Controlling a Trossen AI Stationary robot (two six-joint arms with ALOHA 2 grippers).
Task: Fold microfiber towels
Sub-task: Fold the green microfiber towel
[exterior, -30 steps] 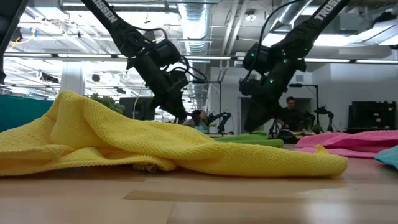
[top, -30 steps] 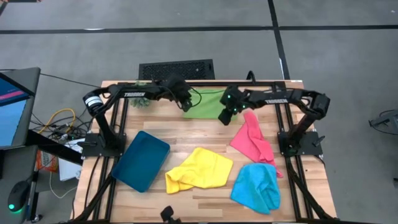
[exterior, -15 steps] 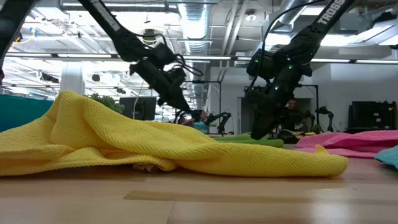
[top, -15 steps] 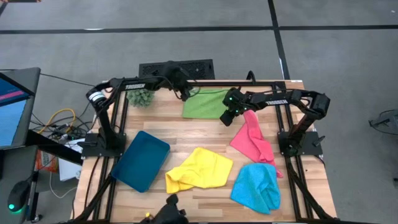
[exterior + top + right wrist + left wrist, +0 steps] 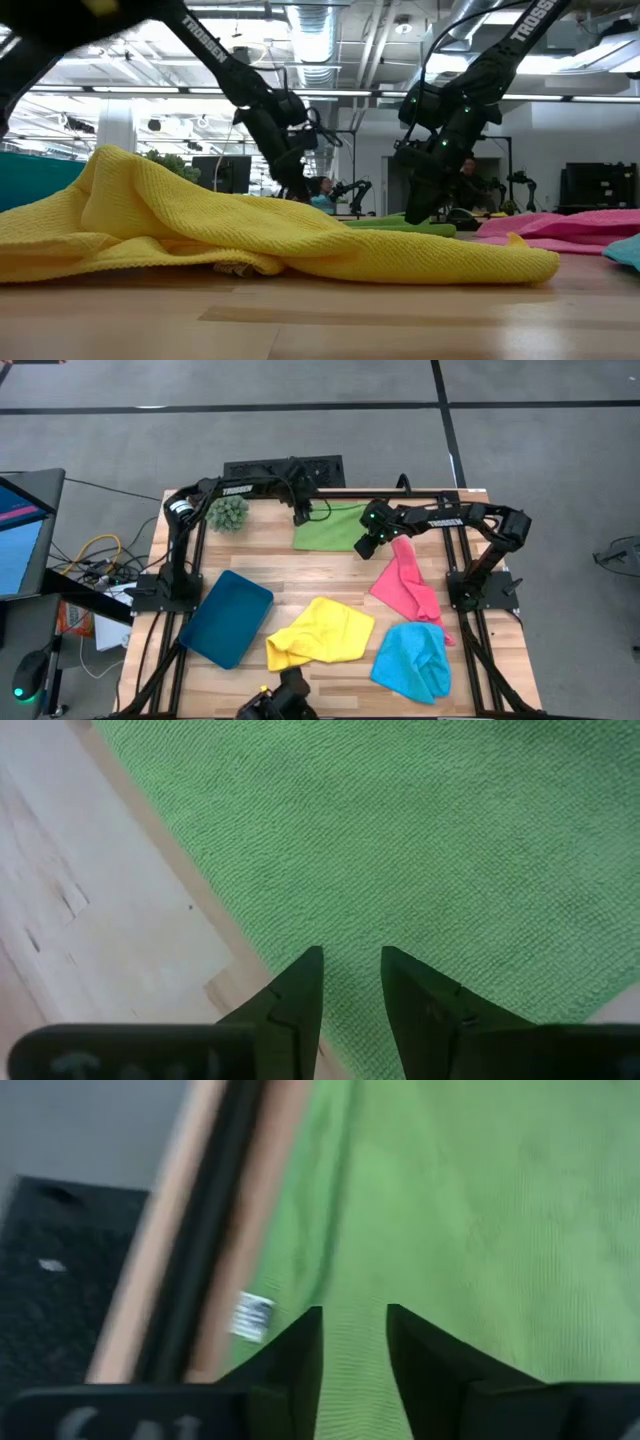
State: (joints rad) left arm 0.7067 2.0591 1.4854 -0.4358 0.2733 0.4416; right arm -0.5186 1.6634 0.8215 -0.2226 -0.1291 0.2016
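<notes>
A green towel [image 5: 330, 527] lies flat near the table's far edge, a white tag [image 5: 251, 1317] at its far side. My left gripper [image 5: 300, 515] stands open over its far left corner [image 5: 300, 1270], above the cloth. My right gripper [image 5: 365, 548] is open, low over the towel's near right edge [image 5: 300, 920]. Nearer on the table lie a crumpled yellow towel [image 5: 320, 632], a pink towel [image 5: 405, 585] and a light blue towel [image 5: 412, 660]. My left gripper touches nothing. My right gripper's fingertips [image 5: 300, 982] point down at a slant, close over the green towel just inside its near edge [image 5: 262, 952]. I cannot tell whether they touch the cloth.
A dark teal tray [image 5: 226, 618] lies at the near left. A spiky green plant ball [image 5: 228, 513] sits at the far left corner. A dark grille [image 5: 283, 468] lies beyond the far edge. Bare wood shows between the green towel and the yellow one.
My left gripper has gone toward the table's far edge along the green towel's left side, and its wrist has rolled. The right gripper has kept its place over the towel's near right edge.
</notes>
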